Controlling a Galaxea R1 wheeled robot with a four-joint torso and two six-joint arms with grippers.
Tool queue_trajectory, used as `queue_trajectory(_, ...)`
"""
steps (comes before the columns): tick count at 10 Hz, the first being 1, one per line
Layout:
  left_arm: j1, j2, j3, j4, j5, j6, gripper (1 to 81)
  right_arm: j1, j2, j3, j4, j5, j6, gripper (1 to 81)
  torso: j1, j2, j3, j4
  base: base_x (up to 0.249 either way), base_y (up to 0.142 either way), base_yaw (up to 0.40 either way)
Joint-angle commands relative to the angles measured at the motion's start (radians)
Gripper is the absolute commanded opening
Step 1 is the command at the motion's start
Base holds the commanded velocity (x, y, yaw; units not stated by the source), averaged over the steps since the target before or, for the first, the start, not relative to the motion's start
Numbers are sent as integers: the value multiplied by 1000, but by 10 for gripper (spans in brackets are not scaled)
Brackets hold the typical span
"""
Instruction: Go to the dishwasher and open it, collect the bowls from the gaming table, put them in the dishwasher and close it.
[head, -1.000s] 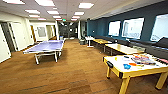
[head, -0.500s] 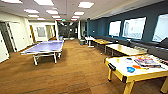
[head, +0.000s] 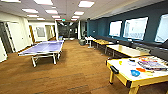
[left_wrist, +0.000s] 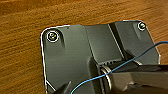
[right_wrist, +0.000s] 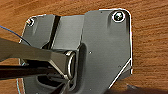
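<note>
One gaming table (head: 125, 75) stands at the lower right of the head view, with a white top, yellow sides and black corners. On its top lie one blue-looking bowl (head: 135, 73) near the front edge, one small yellow cup (head: 120, 62) toward the far end, something orange (head: 140, 69) just beside the blue bowl that may be a second bowl, though the view is too blurred to be sure, and a stack of colourful flat game boxes (head: 151, 63) at the right-hand part of the top. How many boxes make up the stack cannot be counted.

One table-tennis table (head: 43, 48) with a blue top stands on the wooden floor (head: 75, 72) at the left of the room. A row of wood-topped desks (head: 125, 50) runs along the dark blue wall under bright windows (head: 135, 28); at least two can be told apart.

Both wrist cameras look straight down at the wooden floor, each arm hanging low with its dark plate level above the boards. A thin blue cable (left_wrist: 120, 70) crosses the left wrist view. Neither end effector's opening can be made out, so I cannot tell how far either is open or whether it has hold of anything. The gaming table and bowls lie well apart from both arms.
</note>
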Motion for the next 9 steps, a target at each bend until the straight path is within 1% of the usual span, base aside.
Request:
queue_trajectory(1,-56,-6,-3,-2,44,7,811,50,-6,-1,4,-45,1,811,0,0,0,0,190,0,0)
queue_trajectory(3,-54,-6,-3,-4,44,7,811,52,-4,-3,6,-45,1,811,1,1,0,0,109,0,0)
queue_trajectory(5,-54,-9,-3,-5,44,-1,811,53,-3,-3,6,-46,1,811,1,1,0,0,0,0,0)
queue_trajectory(9,-56,-7,-3,-4,46,1,811,52,-3,-4,6,-46,1,811,0,0,0,0,0,0,0)
